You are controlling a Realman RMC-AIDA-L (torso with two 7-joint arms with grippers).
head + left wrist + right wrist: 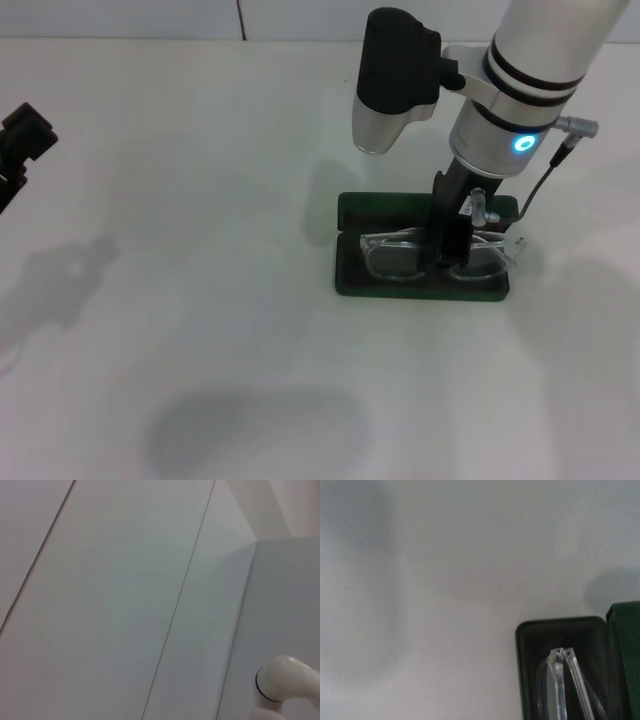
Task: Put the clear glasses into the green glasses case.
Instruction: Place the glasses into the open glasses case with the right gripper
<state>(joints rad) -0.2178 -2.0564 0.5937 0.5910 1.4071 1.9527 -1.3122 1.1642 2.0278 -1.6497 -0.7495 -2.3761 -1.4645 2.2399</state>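
Clear glasses (430,256): lying in open green glasses case (420,285) on white table (200,300). Right gripper (447,248): at bridge, finger state cannot be told. Left gripper (22,140): parked aside. Risk: protruding hinge catching the case rim.

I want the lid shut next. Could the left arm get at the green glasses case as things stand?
Probably not easily: the left gripper sits at the table's far left edge, while the green glasses case lies under the right gripper, which is over the clear glasses.
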